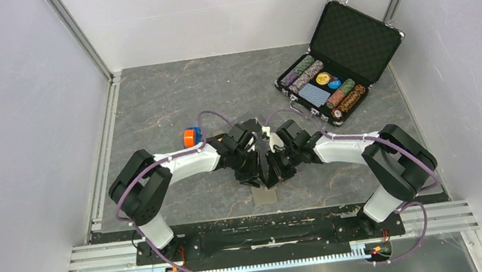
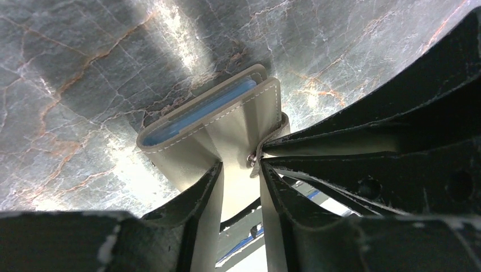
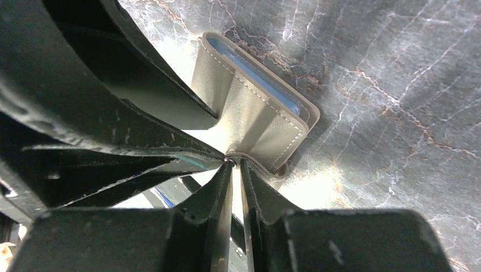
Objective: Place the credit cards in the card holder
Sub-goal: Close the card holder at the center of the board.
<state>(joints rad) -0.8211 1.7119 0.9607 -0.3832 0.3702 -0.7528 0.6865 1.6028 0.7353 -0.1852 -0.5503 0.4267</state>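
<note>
Pinches the thin snap tab point(image 2: 250, 161) of the card holder point(image 2: 244, 113) with the right hand point(image 3: 235, 170), jaws nearly together and clenched on that strap. Straddles the holder's near panel with the left hand point(image 2: 241, 170), jaws parted to either side of the taupe leather with no clear squeeze; reads as released rather than grasping.

Holds the card holder between the two hands near the middle of the tabletop's front edge, pocket mouth open to both wrist views. Cannot tell whether the far edge rests on the stone-patterned surface or hangs just above it. Shows a pale blue strip inside the pocket mouth, and cannot tell whether that is lining or a card's edge. Finds no loose credit cards in any view, neither on the tabletop nor in either hand. Leaves the black poker-chip case point(image 1: 355, 39) well apart at the far right, lid up.

Looks like the closing end of the task: probably cards inside and the fold-over in hand. Calls next for swinging the tab across the pocket and pressing the snap home, the left hand steadying the body or clearing out of the way. Needs a check first that nothing protrudes from the mouth.
</note>
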